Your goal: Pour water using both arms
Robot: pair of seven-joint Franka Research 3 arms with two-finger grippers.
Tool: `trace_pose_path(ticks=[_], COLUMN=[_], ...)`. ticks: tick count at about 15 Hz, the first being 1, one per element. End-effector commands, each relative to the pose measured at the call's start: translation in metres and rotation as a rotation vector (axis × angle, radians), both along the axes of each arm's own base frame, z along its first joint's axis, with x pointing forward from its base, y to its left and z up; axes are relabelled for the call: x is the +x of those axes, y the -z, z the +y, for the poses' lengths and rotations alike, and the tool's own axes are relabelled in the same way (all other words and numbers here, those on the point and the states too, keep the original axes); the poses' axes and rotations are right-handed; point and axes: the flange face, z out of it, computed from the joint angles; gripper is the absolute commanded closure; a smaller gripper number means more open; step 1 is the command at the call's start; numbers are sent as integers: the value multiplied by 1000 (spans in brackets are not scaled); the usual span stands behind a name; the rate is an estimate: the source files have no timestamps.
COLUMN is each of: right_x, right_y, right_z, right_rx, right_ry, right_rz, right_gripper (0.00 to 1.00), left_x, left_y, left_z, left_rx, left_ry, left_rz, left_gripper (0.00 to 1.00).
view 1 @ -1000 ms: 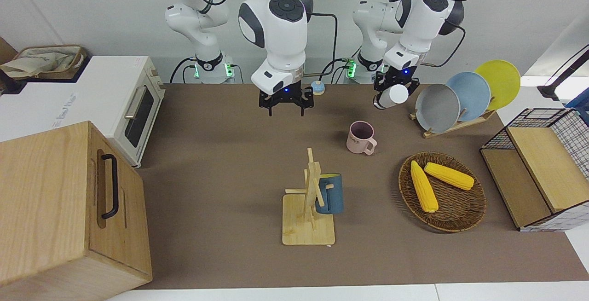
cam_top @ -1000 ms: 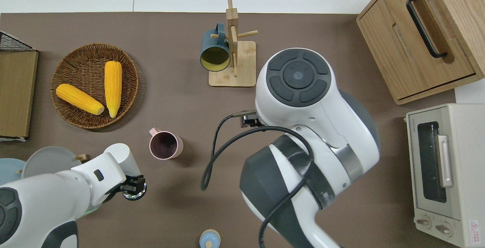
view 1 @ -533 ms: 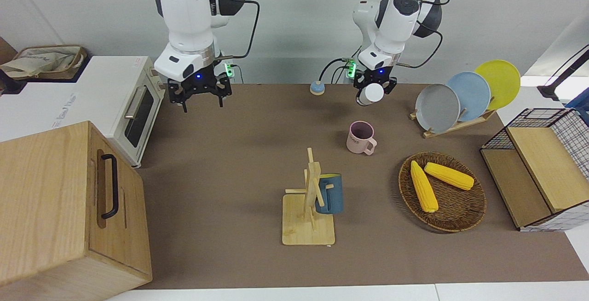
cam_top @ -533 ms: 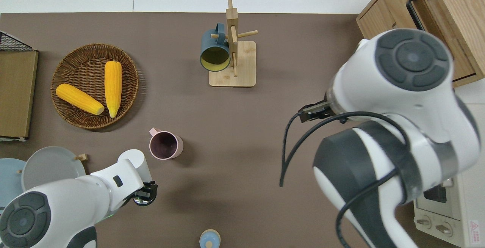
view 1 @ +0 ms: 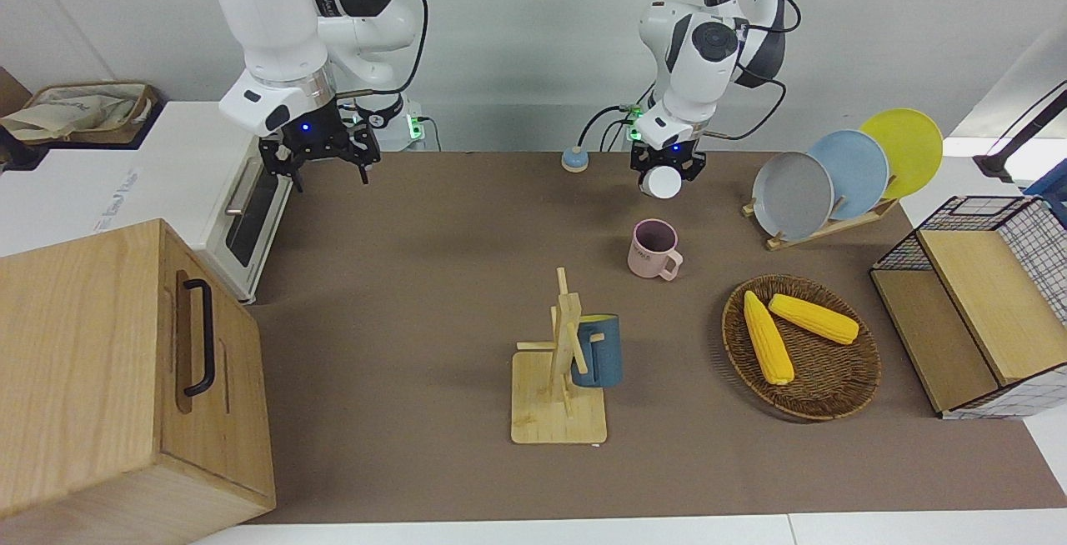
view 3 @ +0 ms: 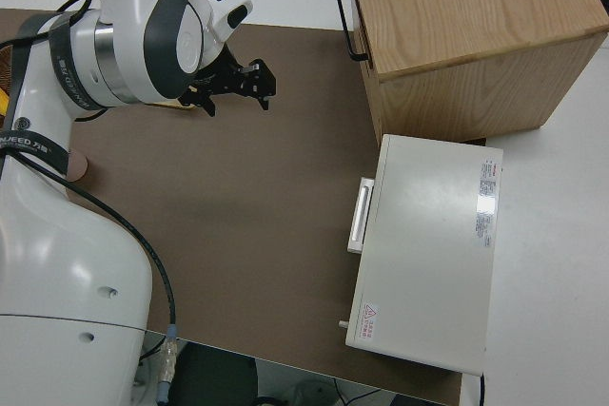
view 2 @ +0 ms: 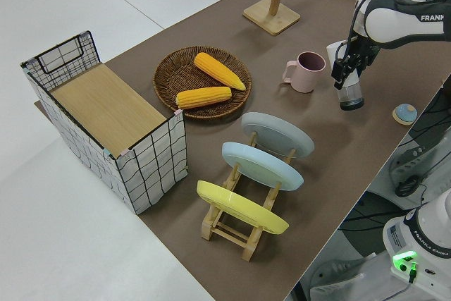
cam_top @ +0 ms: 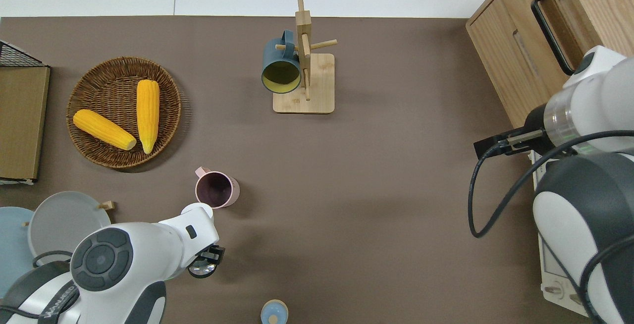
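Note:
My left gripper (view 1: pixel 664 170) is shut on a white and clear container (view 1: pixel 664 183) and holds it up over the brown mat, close beside the pink mug (view 1: pixel 653 249). The overhead view shows this gripper (cam_top: pixel 204 263), the container (cam_top: pixel 200 269) and the mug (cam_top: pixel 216 190). In the left side view the container (view 2: pixel 349 94) hangs under the gripper (view 2: pixel 349 75), about upright, next to the mug (view 2: pixel 306 70). My right gripper (view 1: pixel 329 178) is open and empty, up in the air beside the toaster oven (view 1: pixel 242 195); it also shows in the right side view (view 3: pixel 238 100).
A wooden mug rack (view 1: pixel 560 378) carries a blue mug (view 1: pixel 598 351). A wicker basket (view 1: pixel 834 395) holds two corn cobs. A plate rack (view 1: pixel 834 174), a wire basket (view 1: pixel 975 295), a wooden cabinet (view 1: pixel 125 362) and a small blue knob (view 1: pixel 573 159) stand around the mat.
My right arm has swung from over the middle of the table to the toaster oven, gripper still open. My left gripper has carried the container toward the pink mug.

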Motion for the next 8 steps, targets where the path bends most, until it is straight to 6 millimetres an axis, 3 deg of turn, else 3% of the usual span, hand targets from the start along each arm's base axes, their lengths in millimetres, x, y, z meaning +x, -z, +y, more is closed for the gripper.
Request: trace_pose_path(ticks=[1,8], right_x=[-5,-3], right_y=[-2,-27], right_z=[2,2], right_rx=[18,27], right_ry=[-24,-15], right_rz=[-6,-54], right_gripper=[15,15], left_x=[21,43], left_y=[-17,-6], left_z=[-3,-2], left_rx=[4,31], left_ry=[-11,-28], left_rz=[47,127], left_gripper=[1000,1000])
